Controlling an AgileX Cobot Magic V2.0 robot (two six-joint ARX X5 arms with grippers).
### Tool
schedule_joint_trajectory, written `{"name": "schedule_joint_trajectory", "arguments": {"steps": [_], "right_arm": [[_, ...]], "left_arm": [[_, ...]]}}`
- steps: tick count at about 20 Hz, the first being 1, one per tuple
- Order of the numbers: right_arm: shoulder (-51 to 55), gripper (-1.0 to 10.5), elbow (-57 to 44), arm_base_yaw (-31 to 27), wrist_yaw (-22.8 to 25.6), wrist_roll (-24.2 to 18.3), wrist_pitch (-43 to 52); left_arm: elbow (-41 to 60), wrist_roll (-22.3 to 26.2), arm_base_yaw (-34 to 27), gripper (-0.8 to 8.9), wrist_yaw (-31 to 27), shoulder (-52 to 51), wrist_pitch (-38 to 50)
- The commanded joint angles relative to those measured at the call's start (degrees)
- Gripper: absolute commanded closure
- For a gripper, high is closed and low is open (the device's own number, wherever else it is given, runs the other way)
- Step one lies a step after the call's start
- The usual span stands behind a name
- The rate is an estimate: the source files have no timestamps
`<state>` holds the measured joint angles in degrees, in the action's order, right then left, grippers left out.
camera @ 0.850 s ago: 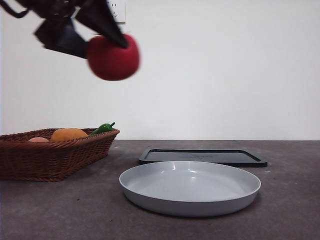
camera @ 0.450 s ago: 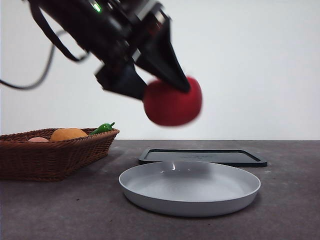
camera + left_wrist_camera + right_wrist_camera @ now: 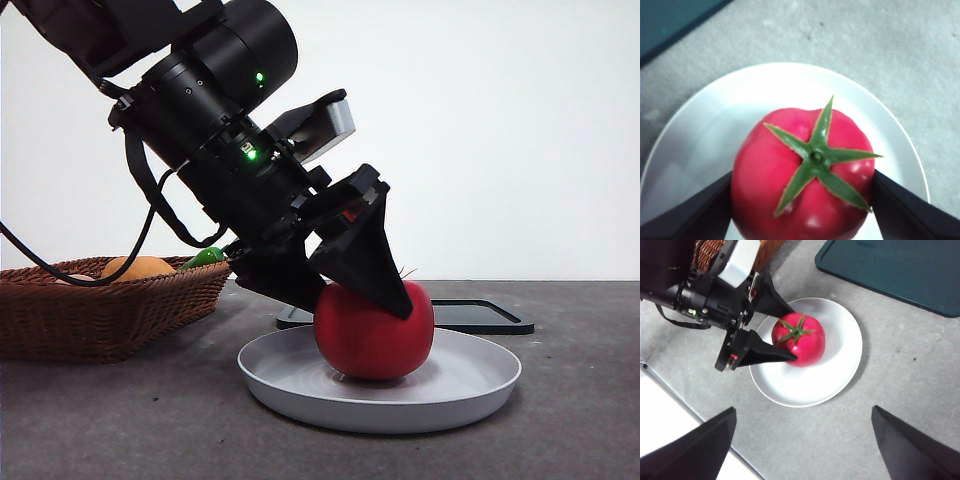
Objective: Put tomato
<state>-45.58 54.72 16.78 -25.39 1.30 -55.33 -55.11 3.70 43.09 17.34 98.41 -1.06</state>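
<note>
left gripper [image 3: 372, 300] angled down, jaws clamped on the tomato [image 3: 374, 330]; right gripper [image 3: 800, 440] high above, jaws spread wide, holding nothing

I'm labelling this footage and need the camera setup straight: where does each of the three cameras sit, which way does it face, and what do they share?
Front view: low at table height, looking level across; left arm slants down, left pincer clamping the tomato on the plate.
Left wrist view: on that arm, looking down the tomato's stem; own jaws flank it.
Right wrist view: high above, looking down; right pincer open.
All three share tomato and plate.
</note>
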Motion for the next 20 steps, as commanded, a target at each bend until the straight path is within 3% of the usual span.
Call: {"name": "schedule_joint_trajectory", "arguments": {"steps": [1,3,5,7,20], "right_arm": [[-0.4,5.2,1.1,0.2,-0.1,0.2,0.0],[-0.4,5.2,1.1,0.2,-0.1,0.2,-0.2],[-0.4,5.2,1.1,0.2,-0.1,0.2,-0.5],[-0.4,5.2,1.1,0.2,-0.1,0.2,-0.5],[-0.4,5.2,1.1,0.2,-0.1,0.2,-0.5]], "left_arm": [[-1.1,0.3,0.6,4.7,0.0,1.1,0.4],[-1.1,0.3,0.6,4.57,0.0,1.1,0.3],[-1.1,0.0,0.6,3.47,0.0,1.1,0.2],[-1.1,-0.7,0.6,3.06,0.1,1.0,0.0],[-1.8,-1.9,-2.6,3.1,0.0,-12.5,-6.6]]}}
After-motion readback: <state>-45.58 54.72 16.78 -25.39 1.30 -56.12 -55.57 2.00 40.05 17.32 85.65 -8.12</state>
